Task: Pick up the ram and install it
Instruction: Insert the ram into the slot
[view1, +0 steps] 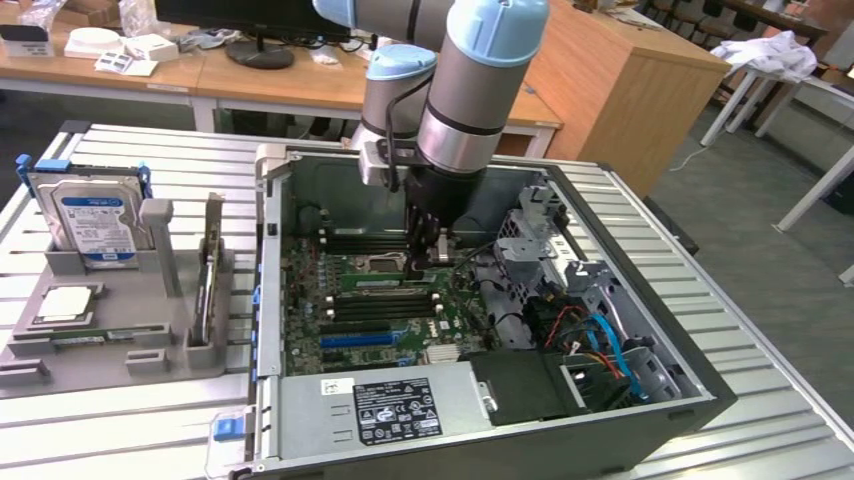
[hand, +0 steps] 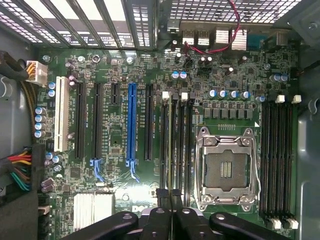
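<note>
Reaching down into the open computer case (view1: 694, 395), the gripper (view1: 430, 262) is pinching the ram (view1: 383, 284) between its closed fingers (hand: 160, 200). The ram is standing on its edge over the motherboard (view1: 307, 345), lined up with the long black memory slots (view1: 380, 305), at 6 o'clock from the square processor socket (view1: 384, 264) in the exterior view. I cannot tell if it is pushed all the way in. In the wrist view the ram is showing as a thin strip running out from the fingertips, with the socket just beside it. In the exterior view a hard drive (view1: 94, 222) is standing in a grey holder (view1: 158, 235) at 9 o'clock from the case.
</note>
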